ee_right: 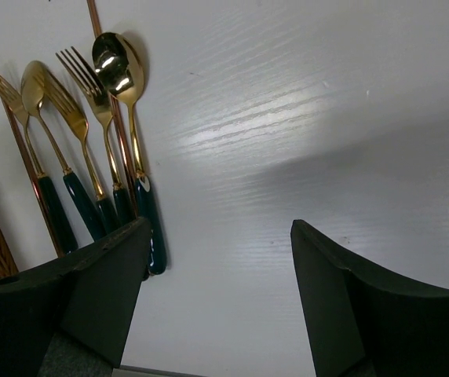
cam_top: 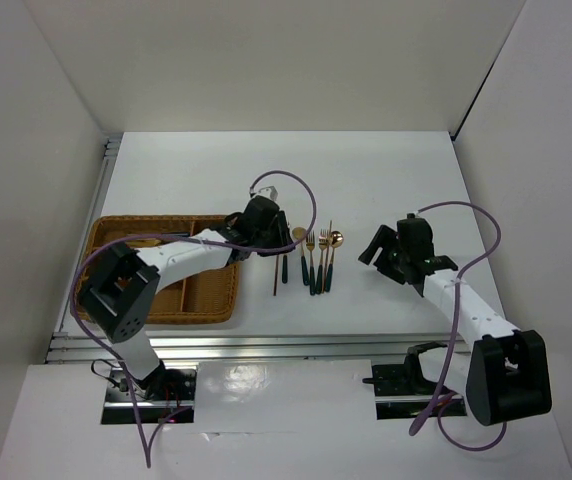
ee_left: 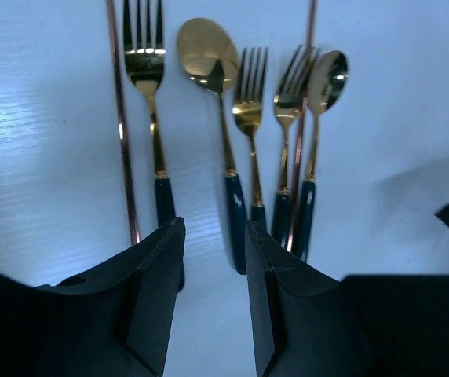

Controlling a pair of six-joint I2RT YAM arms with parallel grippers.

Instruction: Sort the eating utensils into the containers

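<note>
**Clerk:** Item one, eating utensils (cam_top: 312,262). Where are they?

**Checker:** They lie flat on the white table (cam_top: 396,170), in a tight row, heads pointing away from the arms. They are well apart from the wicker tray (cam_top: 116,224), which sits to the left. The left arm hides much of the tray, so I cannot tell what is in its compartments.

**Clerk:** Pieces?

**Checker:** The left wrist view shows a thin brown stick (ee_left: 121,133), a fork (ee_left: 145,59), a spoon (ee_left: 207,51), two more forks, a second spoon and a second stick crossing them. Some of them touch.

**Clerk:** Handling?

**Checker:** My judgement is that they are slim, stiff and light. The polished gold heads are likely slippery and the dark green handles look like the surer hold. Take a piece across the handle, towards the neck, so the head does not tip it. Each one lies low on the table, so the fingers must reach the surface. With pieces packed this closely, a neighbour may get dragged along.

**Clerk:** Claws?

**Checker:** The left gripper (ee_left: 214,229) hangs over the handle ends. Its jaws are parted by a narrow gap and pinch nothing. The spoon's handle ends just beside one finger (ee_left: 275,298). The right gripper (ee_right: 219,228) is to the right of the row, spread wide and empty.
</note>
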